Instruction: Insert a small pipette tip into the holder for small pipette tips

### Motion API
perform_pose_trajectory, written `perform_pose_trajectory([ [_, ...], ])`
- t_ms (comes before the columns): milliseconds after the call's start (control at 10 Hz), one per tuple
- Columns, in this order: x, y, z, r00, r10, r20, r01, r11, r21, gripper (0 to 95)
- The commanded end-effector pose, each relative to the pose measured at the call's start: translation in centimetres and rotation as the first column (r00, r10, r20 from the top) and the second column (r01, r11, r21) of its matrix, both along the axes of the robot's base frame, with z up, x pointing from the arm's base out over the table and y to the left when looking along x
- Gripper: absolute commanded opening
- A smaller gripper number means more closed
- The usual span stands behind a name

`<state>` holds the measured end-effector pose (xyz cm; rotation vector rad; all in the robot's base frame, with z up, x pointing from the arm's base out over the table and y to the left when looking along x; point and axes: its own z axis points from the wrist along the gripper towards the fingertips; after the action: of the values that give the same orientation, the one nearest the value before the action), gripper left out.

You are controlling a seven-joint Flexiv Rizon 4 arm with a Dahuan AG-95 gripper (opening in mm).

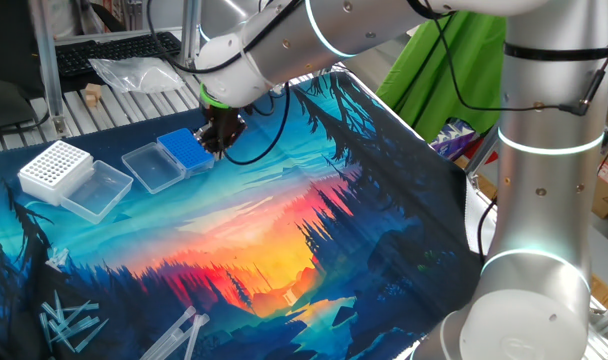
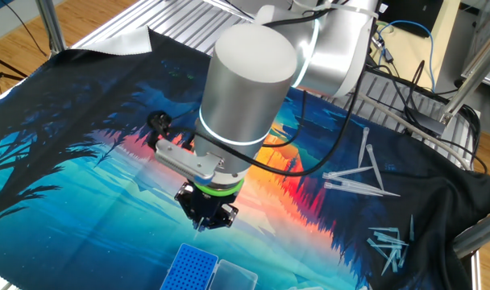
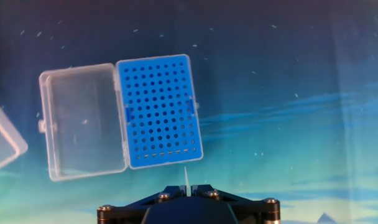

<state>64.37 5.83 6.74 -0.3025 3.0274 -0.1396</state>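
The gripper [image 3: 186, 193] is closed on a small pipette tip [image 3: 186, 178], whose thin point juts out from between the fingers. At about 11 o'clock from it in the hand view lies the blue holder for small pipette tips [image 3: 159, 112], the tip's point just short of its near edge. Its clear lid [image 3: 83, 121] is folded flat open at 9 o'clock on the printed cloth [image 3: 288, 74].

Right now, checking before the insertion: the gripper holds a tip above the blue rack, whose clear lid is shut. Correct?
Not quite: the clear lid is open, lying flat beside the blue rack, as the hand view shows. The gripper does hold a tip, but just beside the rack, not yet above it.
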Motion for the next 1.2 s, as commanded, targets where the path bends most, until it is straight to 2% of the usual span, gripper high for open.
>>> perform_pose_trajectory([
  [100,-0.1,0.23,-0.15,0.999,0.047,-0.007,-0.047,0.999,0.005,0.0],
  [200,-0.1,0.24,-0.14,0.999,0.047,-0.007,-0.047,0.999,0.006,0.0],
  [300,-0.08,0.19,-0.2,0.999,0.047,-0.007,-0.047,0.998,0.031,0.0],
  [500,-0.1,0.26,-0.26,1.0,0.02,-0.005,-0.019,0.999,0.032,0.0],
  [600,-0.08,0.29,-0.31,0.998,-0.07,-0.001,0.07,0.997,0.045,0.0],
  [700,-0.03,0.35,-0.4,0.987,-0.159,0.006,0.158,0.986,0.061,0.0],
  [800,0.02,0.44,-0.53,0.945,-0.327,0.015,0.324,0.942,0.086,0.0],
  [900,0.02,0.45,-0.52,0.917,-0.398,0.013,0.395,0.913,0.099,0.0],
  [1000,0.01,0.45,-0.51,0.868,-0.497,0.01,0.493,0.862,0.115,0.0],
  [1100,0.01,0.46,-0.5,0.824,-0.567,0.006,0.562,0.818,0.12,0.0],
  [1200,0.01,0.48,-0.49,0.753,-0.658,0.0,0.653,0.747,0.126,0.0],
])
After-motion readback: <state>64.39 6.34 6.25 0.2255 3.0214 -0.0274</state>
